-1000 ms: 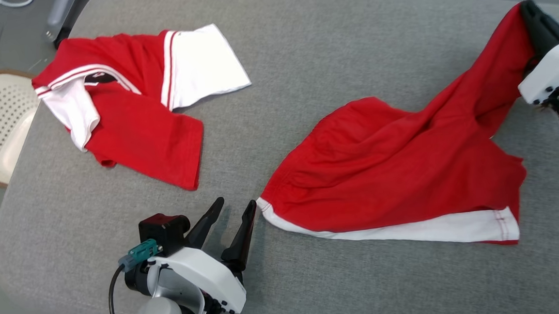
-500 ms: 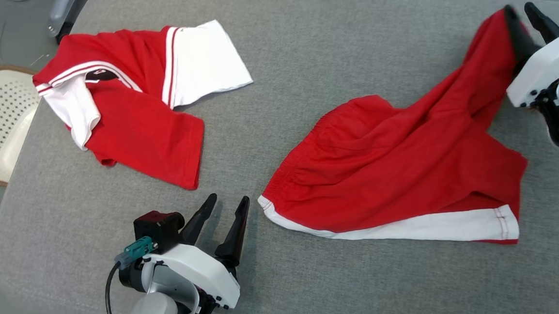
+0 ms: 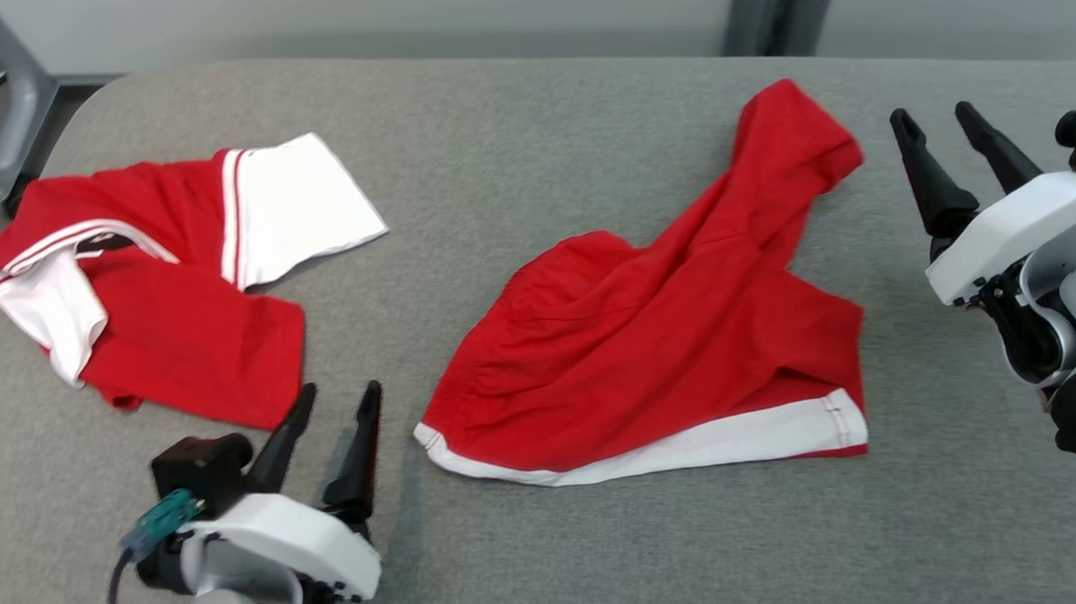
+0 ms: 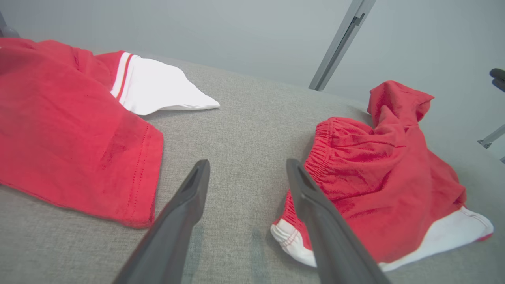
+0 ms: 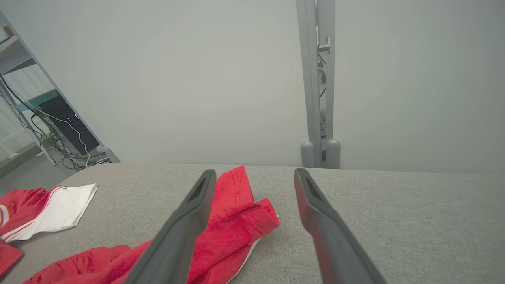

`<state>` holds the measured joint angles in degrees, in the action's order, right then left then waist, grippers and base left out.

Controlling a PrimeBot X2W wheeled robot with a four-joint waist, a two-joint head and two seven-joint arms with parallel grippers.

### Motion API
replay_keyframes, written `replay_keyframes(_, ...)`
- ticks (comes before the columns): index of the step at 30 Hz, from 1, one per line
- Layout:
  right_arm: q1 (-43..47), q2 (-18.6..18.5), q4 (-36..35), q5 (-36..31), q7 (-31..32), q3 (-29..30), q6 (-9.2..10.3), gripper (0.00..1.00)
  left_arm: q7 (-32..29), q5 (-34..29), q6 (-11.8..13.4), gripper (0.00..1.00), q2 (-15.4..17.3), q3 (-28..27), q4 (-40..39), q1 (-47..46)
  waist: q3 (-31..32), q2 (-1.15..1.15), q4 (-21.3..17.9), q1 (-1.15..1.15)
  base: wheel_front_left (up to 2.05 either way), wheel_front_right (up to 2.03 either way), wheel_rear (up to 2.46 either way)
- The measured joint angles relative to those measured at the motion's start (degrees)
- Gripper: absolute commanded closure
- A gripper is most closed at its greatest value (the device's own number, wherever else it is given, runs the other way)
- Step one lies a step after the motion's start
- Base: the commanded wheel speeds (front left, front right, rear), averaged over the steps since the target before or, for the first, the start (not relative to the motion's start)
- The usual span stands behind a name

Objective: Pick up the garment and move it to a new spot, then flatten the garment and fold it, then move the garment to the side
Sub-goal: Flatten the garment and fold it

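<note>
While the red-and-white shirt (image 3: 173, 296) lies at nine o'clock on the grey pad (image 3: 528, 134), the left gripper (image 3: 341, 389) waits at seven o'clock, fingers apart, just beside the waistband corner of the red shorts (image 3: 654, 360). The shorts sit mid-pad, free of both grippers, one leg bunched toward one o'clock. The right gripper (image 3: 933, 114), at three o'clock, stands spread and empty. Relocation looks done; flattening seems next, which calls for pulling that rumpled leg straight.
</note>
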<state>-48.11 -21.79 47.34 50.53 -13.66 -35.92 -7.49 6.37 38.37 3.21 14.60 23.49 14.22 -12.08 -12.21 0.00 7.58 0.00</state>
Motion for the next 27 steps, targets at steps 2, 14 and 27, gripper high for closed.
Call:
replay_keyframes(2,1.19,-0.11,-2.05,0.9,-0.56,0.1,0.0,0.0,1.16,0.04,0.93,0.0,1.07,-1.32,-0.97,1.21,0.91,0.0,-1.38,0.0,0.0,0.0,0.0)
replay_keyframes(14,17.46,1.68,-15.99,-8.88,-1.18,16.19,0.0,0.0,5.79,-1.05,4.52,0.0,4.04,-4.87,-7.02,6.49,5.13,0.0,-5.82,0.0,0.0,0.0,0.0)
replay_keyframes(27,37.57,11.14,-31.63,-20.89,-1.18,26.93,0.0,0.0,7.35,-1.07,6.24,0.0,4.7,-6.76,-9.45,12.02,7.81,0.0,-6.57,0.0,0.0,0.0,0.0)
